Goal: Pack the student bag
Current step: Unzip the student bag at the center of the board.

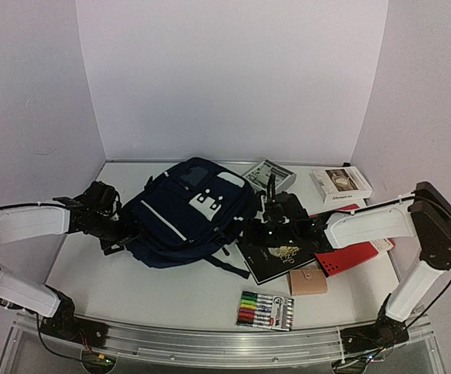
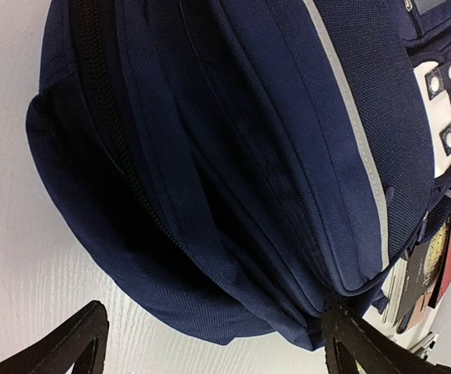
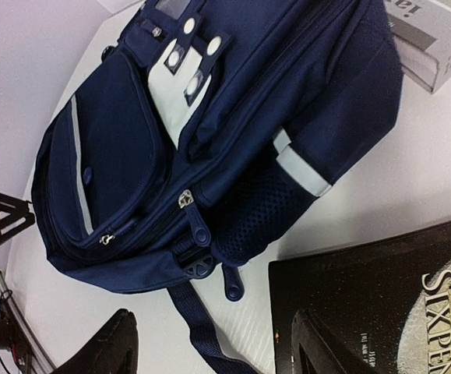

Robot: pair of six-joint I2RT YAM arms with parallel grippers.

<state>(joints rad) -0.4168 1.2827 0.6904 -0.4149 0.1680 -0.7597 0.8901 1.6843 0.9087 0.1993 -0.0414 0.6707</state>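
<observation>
Navy woven fabric marks the student bag (image 1: 190, 210), lying front-face up just left of centre on the white surface (image 1: 147, 292). We note pale walls (image 1: 233, 78) closing the surface at 9, 12 and 3 o'clock, and a metal rail (image 1: 209, 343) along its 6 o'clock edge. Bare surface lies from 6 to 8 o'clock of the bag. From 2 to 5 o'clock the ground is crowded: a white box (image 1: 340, 183) at 2, a black book (image 1: 280, 257) with gold lettering just beside the bag at 4, a red flat item (image 1: 357, 255) beyond it, and a tan wallet (image 1: 307, 280) and marker set (image 1: 266, 310) at 5.

The bag's long axis runs from 8 to 2 o'clock in the top view, rounded end toward 8, squarer end toward 2. We see the left gripper (image 1: 118, 234) at the rounded end, its fingers (image 2: 348, 335) spread wide with the bag's curved edge between them, clamping nothing. The right gripper (image 3: 216, 319) hangs at the bag's 4 o'clock side, fingers apart over bare surface and the book's corner, holding nothing.

Textures: twill-like weave, a coarse black zip (image 2: 108, 117), a flat grey stripe (image 2: 357, 140), smooth pale patches (image 3: 170, 86) with round studs, a dark mesh side pocket (image 3: 260, 210), and a webbing strap (image 3: 202, 343) trailing onto the surface.
</observation>
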